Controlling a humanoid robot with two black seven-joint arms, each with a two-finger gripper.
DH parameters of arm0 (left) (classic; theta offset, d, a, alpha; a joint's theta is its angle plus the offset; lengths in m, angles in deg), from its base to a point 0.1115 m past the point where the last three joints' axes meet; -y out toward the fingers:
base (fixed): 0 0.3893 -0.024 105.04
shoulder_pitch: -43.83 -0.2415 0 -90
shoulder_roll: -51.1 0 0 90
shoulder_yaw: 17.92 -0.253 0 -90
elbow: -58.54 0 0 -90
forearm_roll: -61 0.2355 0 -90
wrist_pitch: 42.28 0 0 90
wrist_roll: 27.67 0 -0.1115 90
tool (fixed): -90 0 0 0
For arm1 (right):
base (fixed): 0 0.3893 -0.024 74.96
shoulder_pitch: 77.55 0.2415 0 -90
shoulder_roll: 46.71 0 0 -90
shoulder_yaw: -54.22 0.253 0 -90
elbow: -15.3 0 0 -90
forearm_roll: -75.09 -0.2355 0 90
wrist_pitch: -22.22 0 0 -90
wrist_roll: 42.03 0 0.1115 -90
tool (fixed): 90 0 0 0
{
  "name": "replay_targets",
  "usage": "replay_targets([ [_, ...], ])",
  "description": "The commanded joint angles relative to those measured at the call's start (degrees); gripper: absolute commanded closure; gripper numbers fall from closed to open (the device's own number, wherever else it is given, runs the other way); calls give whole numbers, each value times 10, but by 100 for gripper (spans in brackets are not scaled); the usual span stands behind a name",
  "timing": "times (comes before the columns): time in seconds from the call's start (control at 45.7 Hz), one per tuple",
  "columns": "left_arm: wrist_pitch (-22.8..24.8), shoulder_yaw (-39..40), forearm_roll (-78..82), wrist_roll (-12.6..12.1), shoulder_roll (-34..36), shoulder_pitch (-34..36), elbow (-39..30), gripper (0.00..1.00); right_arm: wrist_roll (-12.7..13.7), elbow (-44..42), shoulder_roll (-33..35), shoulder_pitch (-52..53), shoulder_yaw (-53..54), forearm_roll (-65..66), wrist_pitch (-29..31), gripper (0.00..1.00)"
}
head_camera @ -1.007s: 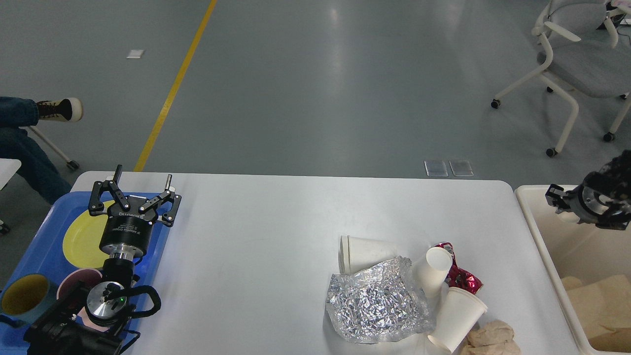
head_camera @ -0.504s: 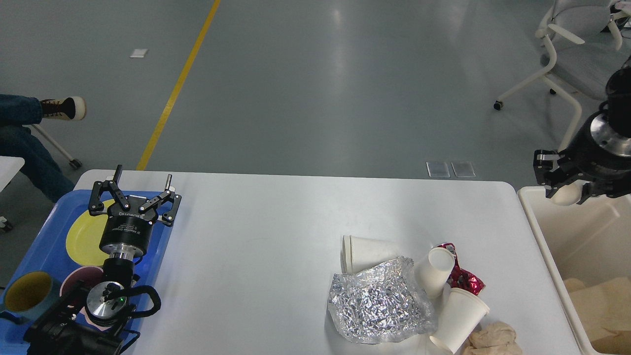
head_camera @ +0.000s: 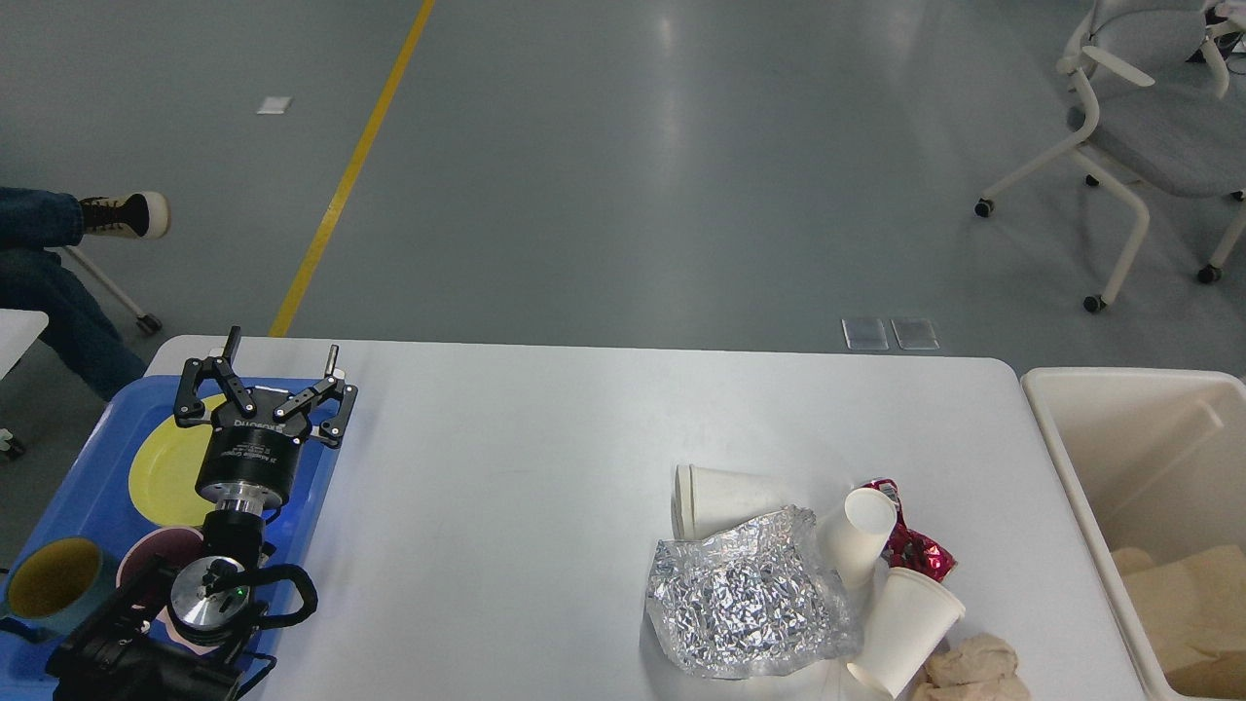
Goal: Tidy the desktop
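Note:
The white desktop (head_camera: 545,467) fills the lower middle of the head view. On its right part lies litter: a crumpled sheet of foil (head_camera: 745,604), three white paper cups (head_camera: 725,498) (head_camera: 857,540) (head_camera: 905,631) on their sides, a red wrapper (head_camera: 910,547) and a crumpled brown paper (head_camera: 973,667). My left gripper (head_camera: 282,352) stands open over the far end of the blue tray (head_camera: 78,487), with nothing between its fingers. My right gripper is out of view.
The blue tray holds a yellow plate (head_camera: 165,472), a pink bowl (head_camera: 156,560) and a teal cup (head_camera: 49,584). A cream-white bin (head_camera: 1071,467) with brown paper inside stands right of the desktop. An office chair (head_camera: 1158,136) and a seated person's leg (head_camera: 49,282) lie beyond.
My right gripper rose from over the bin with a pale object in it and has left the view. The left arm has not moved.

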Motion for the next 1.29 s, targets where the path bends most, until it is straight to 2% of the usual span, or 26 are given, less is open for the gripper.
replay_targets([
  [0.0, 0, 0, 0, 0, 0, 0, 0, 4, -1, -90, 10, -164, 100, 3, -57, 100],
  [0.219, 0, 0, 0, 0, 0, 0, 0, 4, -6, -257, -2, -426, 258, 3, -109, 100],
  [0.372, 0, 0, 0, 0, 0, 1, 0, 4, -5, -381, -80, -588, 330, 3, -165, 100],
  [0.46, 0, 0, 0, 0, 0, 1, 0, 4, -6, -483, -131, -668, 344, 2, -172, 100],
  [0.482, 0, 0, 0, 0, 0, 1, 0, 4, -6, -544, -163, -716, 351, 1, -173, 100],
  [0.591, -1, 0, 0, 0, 0, 1, 0, 4, -7, -649, -211, -794, 362, 0, -173, 100],
  [0.701, 0, 0, 0, 0, 0, 0, 0, 4, -6, -694, -236, -823, 364, 0, -175, 100],
  [0.723, 0, 0, 0, 0, 0, 1, 0, 4, -6, -694, -236, -824, 362, 1, -177, 98],
  [0.81, 0, 0, 0, 0, 0, 1, 0, 4, -6, -694, -237, -825, 360, 1, -194, 42],
  [0.898, 0, 0, 0, 0, 0, 1, 0, 4, -6, -690, -236, -825, 365, 1, -210, 0],
  [1.27, 0, 0, 0, 0, 0, 1, 0, 4, -6, -684, -232, -819, 366, 0, -215, 0],
])
